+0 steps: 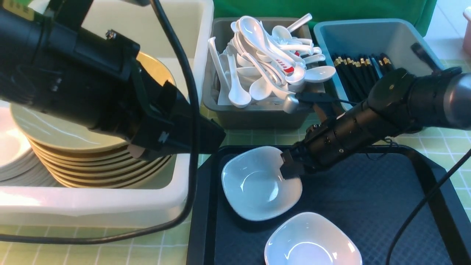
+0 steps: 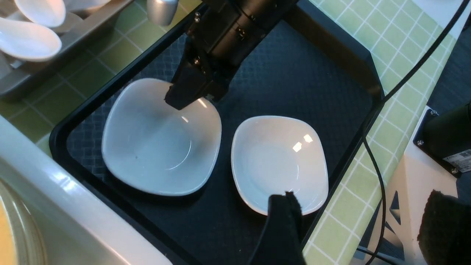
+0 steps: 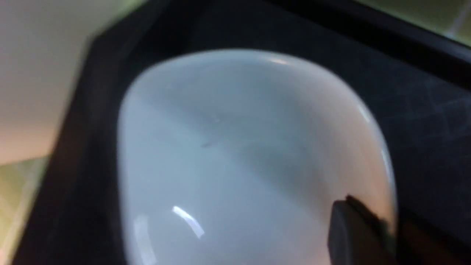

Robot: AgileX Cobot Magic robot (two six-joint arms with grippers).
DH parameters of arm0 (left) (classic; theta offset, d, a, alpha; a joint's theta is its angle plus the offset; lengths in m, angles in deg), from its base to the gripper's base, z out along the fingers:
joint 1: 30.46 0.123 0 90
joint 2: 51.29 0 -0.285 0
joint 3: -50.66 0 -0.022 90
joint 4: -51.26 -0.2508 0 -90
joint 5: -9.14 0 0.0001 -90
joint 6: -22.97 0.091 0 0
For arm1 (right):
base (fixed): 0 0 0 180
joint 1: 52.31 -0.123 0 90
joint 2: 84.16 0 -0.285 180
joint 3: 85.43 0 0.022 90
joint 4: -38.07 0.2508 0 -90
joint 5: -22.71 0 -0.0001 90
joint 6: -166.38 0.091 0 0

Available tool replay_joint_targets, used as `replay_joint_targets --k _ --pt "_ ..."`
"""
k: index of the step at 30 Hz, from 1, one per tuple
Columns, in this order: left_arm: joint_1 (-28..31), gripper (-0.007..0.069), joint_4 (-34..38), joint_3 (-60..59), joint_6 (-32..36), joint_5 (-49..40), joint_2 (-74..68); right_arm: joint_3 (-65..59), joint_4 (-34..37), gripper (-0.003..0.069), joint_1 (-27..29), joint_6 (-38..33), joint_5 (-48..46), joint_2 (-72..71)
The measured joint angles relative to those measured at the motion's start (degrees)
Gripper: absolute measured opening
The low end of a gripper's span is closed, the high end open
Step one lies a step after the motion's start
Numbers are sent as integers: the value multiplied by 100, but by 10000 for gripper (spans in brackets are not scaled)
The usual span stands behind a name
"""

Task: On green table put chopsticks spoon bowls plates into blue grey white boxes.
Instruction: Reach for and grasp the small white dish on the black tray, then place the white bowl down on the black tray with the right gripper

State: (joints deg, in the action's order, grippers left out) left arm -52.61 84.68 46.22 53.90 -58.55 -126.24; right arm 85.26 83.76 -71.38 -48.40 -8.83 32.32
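Your right hand (image 1: 290,167) is clamped on the farther white plate (image 1: 254,187) at its right rim, inside the black tray (image 1: 368,206). Your left hand (image 1: 176,143) hangs by the white box (image 1: 92,209), fingers apart and empty.

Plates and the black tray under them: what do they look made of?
Both far plate and near plate: glossy white, likely glazed ceramic, possibly melamine; sharp light glints on smooth curved surfaces. The tray: matte black, probably plastic; fine crosshatch texture, raised moulded rim, no shine.
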Motion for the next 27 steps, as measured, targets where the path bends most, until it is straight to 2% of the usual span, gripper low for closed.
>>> replay_joint_targets --k 6,7,15,22,27 --pt "0 426 -6 0 0 0 0 -413 -182 49 634 -39 -141 -774" --pt "0 426 -6 0 0 0 0 -759 -261 50 984 -57 -141 -1217" --pt "0 426 -6 0 0 107 0 -2487 -333 50 2261 -97 59 -2703" --pt "0 426 -6 0 0 155 0 -3393 -236 52 2428 16 641 -2893" --pt "-1 426 20 0 0 153 -41 -3532 -196 94 2428 54 915 -2887"
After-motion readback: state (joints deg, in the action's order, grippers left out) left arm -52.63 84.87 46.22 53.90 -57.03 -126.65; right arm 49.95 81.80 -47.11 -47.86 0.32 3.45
